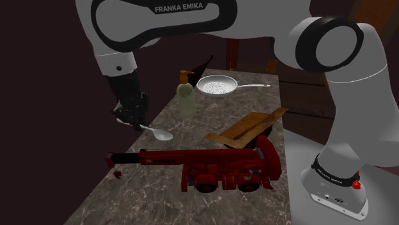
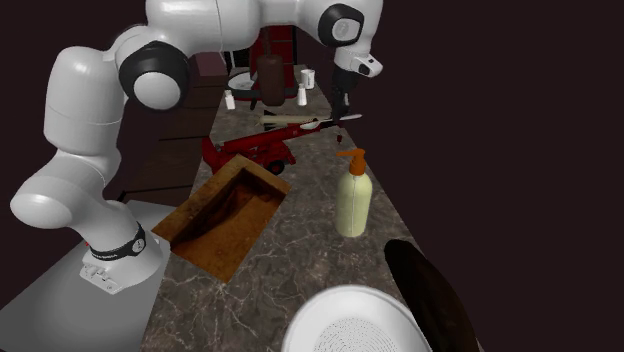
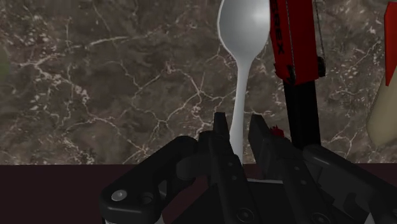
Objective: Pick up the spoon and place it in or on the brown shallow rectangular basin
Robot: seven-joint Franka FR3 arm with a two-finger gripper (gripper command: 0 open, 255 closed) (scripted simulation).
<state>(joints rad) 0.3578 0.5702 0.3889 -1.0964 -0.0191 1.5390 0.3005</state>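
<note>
light: dim | surround: near-black | white arm (image 1: 345, 77): brightest | counter (image 1: 160, 192): murky

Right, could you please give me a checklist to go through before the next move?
1. Grip: pincer clasps spoon: ok.
2. Lift: spoon clear of counter: cannot tell.
3. Target: basin empty: ok.
4. Route: low path to basin free: ok, truck stands to one side.
5. Seat: basin lying flat: cannot tell.
</note>
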